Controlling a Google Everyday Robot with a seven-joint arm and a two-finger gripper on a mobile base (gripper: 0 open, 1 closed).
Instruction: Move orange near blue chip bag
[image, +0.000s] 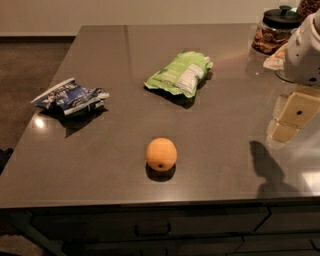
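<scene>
A: Orange (161, 154): where?
B: Near counter's (220, 150) front edge, resting free; blue bag (71, 96) well apart, left and farther back.
A: Gripper (304, 55)?
B: Far right, raised; orange lies to its left, nearer the camera; it is open and empty.

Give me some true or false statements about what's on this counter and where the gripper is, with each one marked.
1. The orange sits near the front edge of the counter, apart from both bags. True.
2. The blue chip bag touches the orange. False: it lies apart, near the left edge.
3. The gripper holds the orange. False: it is at the view's right edge, away from the orange.
4. The green chip bag lies farther back than the orange. True.
</scene>
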